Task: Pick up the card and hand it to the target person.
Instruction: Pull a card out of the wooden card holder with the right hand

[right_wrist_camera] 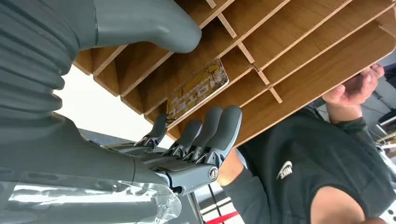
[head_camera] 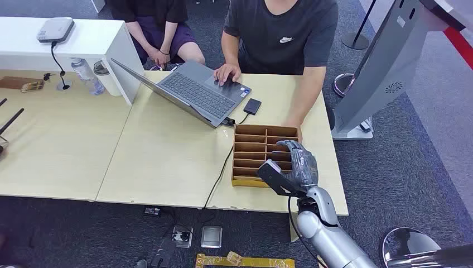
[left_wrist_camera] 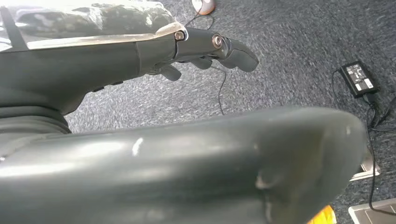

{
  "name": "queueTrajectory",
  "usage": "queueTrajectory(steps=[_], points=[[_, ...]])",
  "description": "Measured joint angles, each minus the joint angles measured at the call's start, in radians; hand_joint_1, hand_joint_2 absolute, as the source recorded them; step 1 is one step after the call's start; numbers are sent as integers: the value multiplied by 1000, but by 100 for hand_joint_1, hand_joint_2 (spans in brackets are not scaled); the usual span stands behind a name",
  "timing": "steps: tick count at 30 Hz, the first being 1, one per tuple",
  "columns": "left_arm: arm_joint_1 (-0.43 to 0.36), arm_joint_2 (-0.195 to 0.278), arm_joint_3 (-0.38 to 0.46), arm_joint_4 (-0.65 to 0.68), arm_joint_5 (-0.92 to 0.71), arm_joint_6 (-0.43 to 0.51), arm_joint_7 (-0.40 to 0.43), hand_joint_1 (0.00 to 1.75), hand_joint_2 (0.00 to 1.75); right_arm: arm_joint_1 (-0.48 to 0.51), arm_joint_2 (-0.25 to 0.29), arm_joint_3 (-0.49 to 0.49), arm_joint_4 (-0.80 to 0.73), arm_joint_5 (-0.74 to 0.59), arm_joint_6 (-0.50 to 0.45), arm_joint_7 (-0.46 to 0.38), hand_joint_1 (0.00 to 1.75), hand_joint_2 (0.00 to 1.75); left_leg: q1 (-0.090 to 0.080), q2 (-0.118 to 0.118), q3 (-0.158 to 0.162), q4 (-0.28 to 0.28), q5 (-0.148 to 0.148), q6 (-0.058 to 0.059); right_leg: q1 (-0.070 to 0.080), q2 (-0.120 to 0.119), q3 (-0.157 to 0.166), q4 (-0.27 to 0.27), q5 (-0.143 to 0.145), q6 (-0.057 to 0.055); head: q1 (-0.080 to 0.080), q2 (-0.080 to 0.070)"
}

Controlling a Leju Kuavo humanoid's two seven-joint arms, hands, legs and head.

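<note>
A slotted wooden box [head_camera: 241, 181] stands on the table near its front right edge. My right hand [head_camera: 298, 164] hovers over the box's near right part, fingers apart. In the right wrist view a yellow-printed card [right_wrist_camera: 198, 91] stands in one slot of the box [right_wrist_camera: 303, 51]. My fingers [right_wrist_camera: 224, 126] reach just beside the card's edge and the thumb [right_wrist_camera: 149, 23] is held apart on the other side; nothing is gripped. A person in a dark T-shirt [head_camera: 281, 33] sits across the table with one hand [head_camera: 293, 129] at the box's far right corner. My left hand [left_wrist_camera: 116, 60] hangs over the carpet, holding nothing.
An open grey laptop [head_camera: 189, 92] and a small black drive [head_camera: 252, 106] lie behind the box, and a black cable [head_camera: 220, 173] runs off the front edge. A second person [head_camera: 156, 28] sits at the back left. A grey stand [head_camera: 385, 67] rises right of the table.
</note>
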Motion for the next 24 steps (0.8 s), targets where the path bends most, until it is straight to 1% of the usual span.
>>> queueTrajectory(steps=[1,2,3,15,24], points=[[0,0,-1,0,0,0,-2,0,0,0,0,0,1,-1,-1,0,159,175,0,0,0,0,0,0,0,0,0,0,0,0,0,0],[0,0,-2,0,0,0,-3,0,0,-1,0,0,3,-3,-2,0,163,175,0,0,0,0,0,0,0,0,0,0,0,0,0,0],[0,0,-3,0,1,0,-6,0,0,-4,1,1,5,-6,-4,-1,175,175,0,0,0,0,0,0,0,0,0,0,0,0,0,0],[0,0,-6,0,15,1,-14,0,0,-28,7,3,31,-29,-10,-33,175,175,0,0,0,0,0,0,0,0,0,0,0,0,0,0],[0,0,-8,0,19,2,-13,0,0,-35,12,7,45,-25,-17,-35,175,175,0,0,0,0,0,0,0,0,0,0,0,0,0,0]])
